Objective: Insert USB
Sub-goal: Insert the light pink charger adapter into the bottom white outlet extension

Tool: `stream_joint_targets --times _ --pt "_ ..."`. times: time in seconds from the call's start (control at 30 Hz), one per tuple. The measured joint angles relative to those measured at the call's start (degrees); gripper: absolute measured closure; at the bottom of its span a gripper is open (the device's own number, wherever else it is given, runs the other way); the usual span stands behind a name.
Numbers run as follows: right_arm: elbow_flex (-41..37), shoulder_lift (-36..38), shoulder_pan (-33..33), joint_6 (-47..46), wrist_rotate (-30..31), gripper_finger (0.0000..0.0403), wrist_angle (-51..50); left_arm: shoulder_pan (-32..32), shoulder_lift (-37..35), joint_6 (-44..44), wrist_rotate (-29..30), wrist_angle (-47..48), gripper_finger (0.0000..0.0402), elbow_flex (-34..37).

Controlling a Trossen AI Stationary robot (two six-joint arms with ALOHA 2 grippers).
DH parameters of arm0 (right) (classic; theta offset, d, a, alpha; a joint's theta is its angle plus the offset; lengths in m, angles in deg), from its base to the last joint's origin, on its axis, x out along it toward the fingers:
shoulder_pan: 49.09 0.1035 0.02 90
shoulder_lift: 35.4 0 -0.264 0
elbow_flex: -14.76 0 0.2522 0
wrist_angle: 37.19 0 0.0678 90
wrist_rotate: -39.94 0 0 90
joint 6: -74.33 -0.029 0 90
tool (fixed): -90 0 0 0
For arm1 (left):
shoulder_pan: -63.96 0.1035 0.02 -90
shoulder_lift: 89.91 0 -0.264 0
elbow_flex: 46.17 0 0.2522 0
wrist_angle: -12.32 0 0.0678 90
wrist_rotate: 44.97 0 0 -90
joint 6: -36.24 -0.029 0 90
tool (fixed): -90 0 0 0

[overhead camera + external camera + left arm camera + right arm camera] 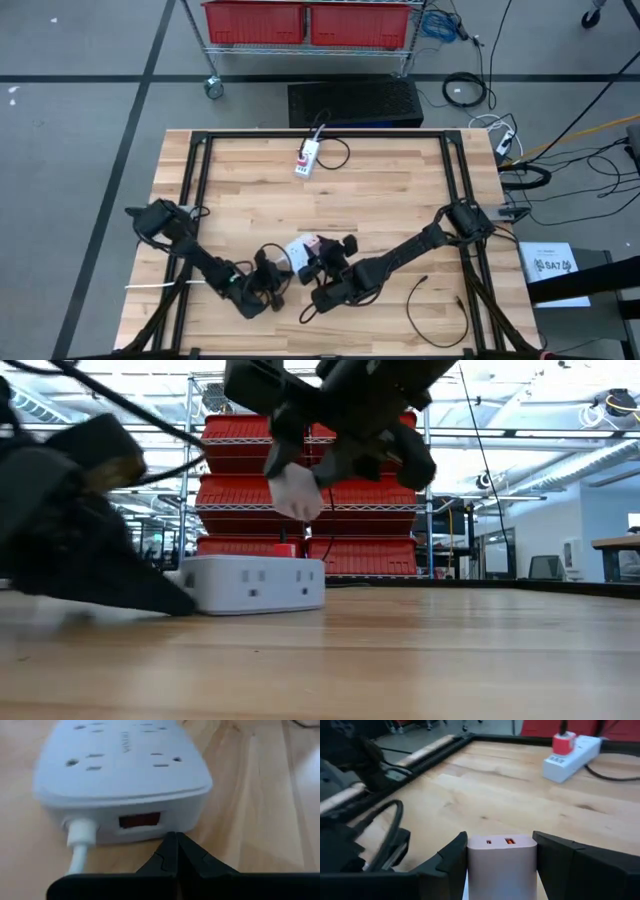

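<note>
Between our right gripper's (501, 865) two dark fingers sits the white USB charger block (502, 860), clamped from both sides with its two ports (one of them orange inside) facing forward; the jaws stand partly open, as wide as the block. Seen from above, block and gripper (322, 262) hover over the near middle of the wooden table (400, 190), just beside our left gripper (272, 280), whose fingers are pressed fully together and carry nothing. Right ahead of that left gripper (176, 851) lies a white power strip (122, 775) with its red switch and white cord facing us, its tip almost at the switch end, though we cannot tell whether it touches. We judge the step in hand to be carrying the block to where it gets plugged, with the insertion itself not yet made. The next move, as we read it, calls for lining the block squarely over its mate and pressing down while the left gripper steadies the strip. Counting: two arms, two power strips (the second one (307, 159) lies at the far edge of the table with a red-topped plug in it), one charger block, and one loose black cable (435, 310) curled right of the right gripper.
</note>
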Motion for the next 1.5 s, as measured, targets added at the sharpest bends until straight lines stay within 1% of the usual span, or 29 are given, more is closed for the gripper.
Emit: stream_joint_targets --times 0.07,0.17,0.3,0.43,0.57,0.67,0.8,0.83,1.0,1.07,1.17,1.23,1.3,1.4,1.5 --pt "0.0 0.0 0.15 -0.67 1.24 0.024 -1.73 1.91 1.6 -3.05 -1.09 -4.92 0.0402 0.0" --pt "0.0 -0.04 0.37 4.28 4.0 0.024 -2.6 4.26 3.15 -8.13 -3.32 -10.44 0.0402 0.0" --pt "-1.13 -0.04 0.24 11.43 5.63 0.024 -2.83 6.04 3.27 -11.75 -5.38 -11.33 0.0402 -0.09" --pt "-4.54 -0.17 -0.32 13.05 4.34 0.024 -2.12 6.56 3.27 -13.69 -5.84 -11.84 0.0402 -0.09" --pt "-8.32 -0.23 -0.91 15.46 2.06 0.024 6.13 6.56 3.29 -13.67 -5.84 -11.91 0.0402 -0.09" --pt "-9.72 -0.24 -1.1 22.43 1.07 0.024 15.17 6.56 3.29 -13.65 -5.87 -11.89 0.0402 -0.09" --pt "-9.81 -0.17 -2.09 31.37 -1.01 0.024 22.98 6.56 3.29 -13.74 -5.98 -11.77 0.0402 -0.09" --pt "-9.81 -0.12 -2.63 32.52 -1.27 0.024 24.28 6.56 3.29 -13.75 -5.98 -11.76 0.0402 -0.09" --pt "-9.81 -0.07 -5.28 35.75 -6.45 0.024 27.51 6.54 3.29 -14.28 -6.02 -11.69 0.0402 -0.09" --pt "-9.81 -0.07 -5.77 37.51 -7.0 0.024 28.55 6.5 3.29 -14.97 -6.01 -11.65 0.0402 -0.09" --pt "-10.2 -0.05 -6.03 37.65 -7.3 0.024 30.71 6.41 3.29 -15.18 -5.8 -11.63 0.0402 -0.08" --pt "-12.25 0.33 -6.05 37.74 -8.15 0.024 34.62 6.41 3.29 -15.2 -5.76 -11.63 0.0402 -0.07" --pt "-16.18 1.42 -6.01 37.34 -8.37 0.024 39.96 6.41 3.32 -15.33 -5.7 -11.66 0.0402 -0.07" --pt "-25.04 3.65 -6.05 37.87 -7.99 0.024 55.66 6.41 3.34 -15.35 -5.66 -11.68 0.0402 -0.07" --pt "-32.88 3.74 -5.79 42.65 -7.56 0.024 74.62 6.41 3.34 -15.35 -5.63 -11.7 0.0402 -0.07"
